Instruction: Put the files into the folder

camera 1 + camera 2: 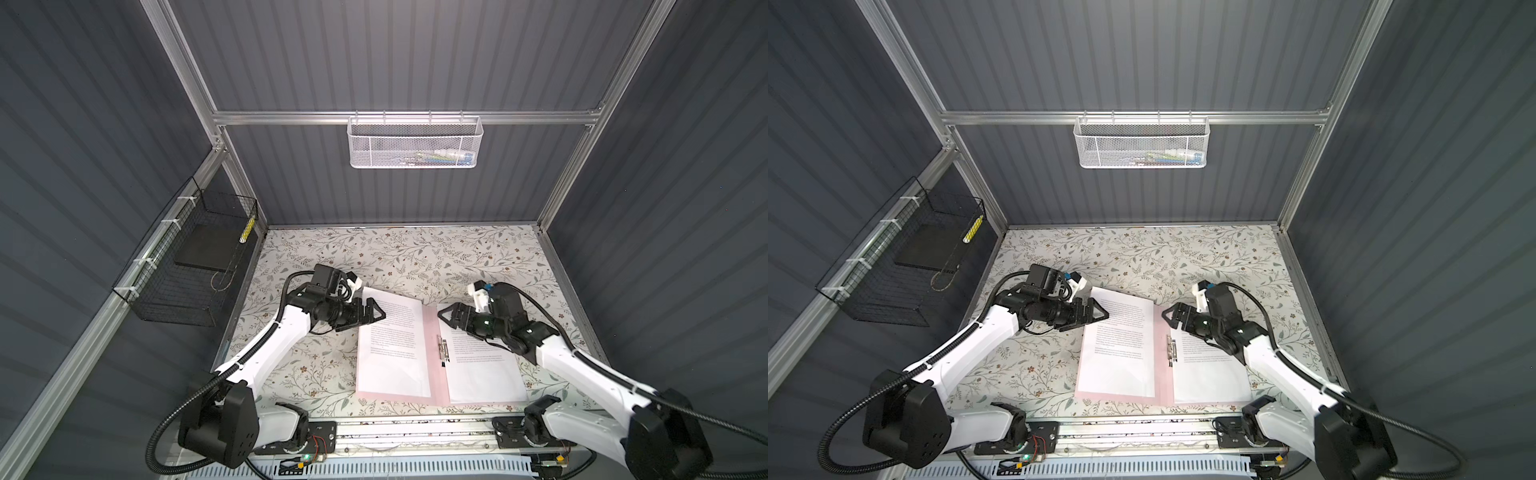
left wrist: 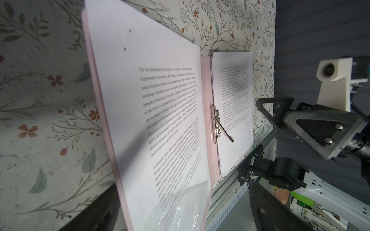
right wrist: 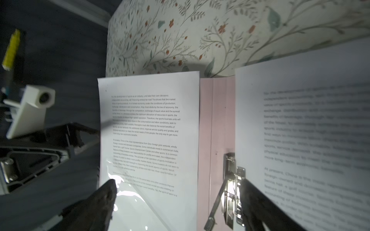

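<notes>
Your left arm comes in from the lower left in both top views, white forearm angled up toward the centre and wrist turned level. The left gripper (image 1: 376, 315) points rightward at the left edge of the papers. Its jaws stand wide apart; whether a tip touches the paper you cannot tell.

Your right arm mirrors it from the lower right, elbow bent. The right gripper (image 1: 446, 320) is aimed leftward over the upper part of the spine. In the right wrist view its dark fingers (image 3: 100, 200) are spread wide at the bottom of the frame with nothing gripped, and the clip (image 3: 230, 180) is between them.

The folder (image 1: 434, 357) lies open and flat in the centre of the table (image 1: 415, 257), thin pale pink card with a creased spine. The files (image 1: 392, 345) rest inside it, matte white sheets with dense blocks of black text. One lies on the left cover, its upper corner curling up, and a squared stack lies on the right cover. The slim clip is shiny metal and its lever is tilted up beside the stack's edge. A glossy, wrinkled plastic pocket (image 2: 180, 206) overlaps the left sheet's lower part. The table has a pale floral print of leafy twigs and small red flowers.
</notes>
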Available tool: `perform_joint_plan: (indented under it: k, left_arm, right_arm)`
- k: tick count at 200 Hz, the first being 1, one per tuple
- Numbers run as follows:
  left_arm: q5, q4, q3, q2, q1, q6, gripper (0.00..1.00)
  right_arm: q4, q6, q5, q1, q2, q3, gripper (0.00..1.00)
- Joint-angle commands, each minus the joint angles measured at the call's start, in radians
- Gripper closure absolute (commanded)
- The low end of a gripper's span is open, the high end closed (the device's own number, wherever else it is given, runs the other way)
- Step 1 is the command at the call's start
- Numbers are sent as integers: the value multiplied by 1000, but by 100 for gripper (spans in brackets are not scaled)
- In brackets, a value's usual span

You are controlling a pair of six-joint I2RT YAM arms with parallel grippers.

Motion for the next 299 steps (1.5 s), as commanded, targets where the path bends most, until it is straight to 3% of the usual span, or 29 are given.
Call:
perform_joint_plan:
  k: [1, 35, 56, 84, 195, 299]
  left_arm:
    - [-8, -3, -31, -34, -5, 10, 0]
    - [-9, 18, -55, -39, -5, -4, 0]
    - [-3, 34, -65, -32, -5, -9, 0]
    - [10, 47, -69, -26, -5, -6, 0]
    - [31, 62, -85, -24, -5, 5, 0]
    - [30, 60, -85, -27, -5, 5, 0]
  right_arm:
    - [-97, 305, 188, 46, -130, -88, 31]
    - [-229, 508, 265, 178, -138, -68, 42]
    - [-191, 601, 282, 250, -67, -55, 58]
    - [-167, 663, 288, 299, 27, -29, 62]
    - [-101, 709, 254, 304, 111, -7, 77]
    - [-110, 750, 261, 325, 141, -37, 82]
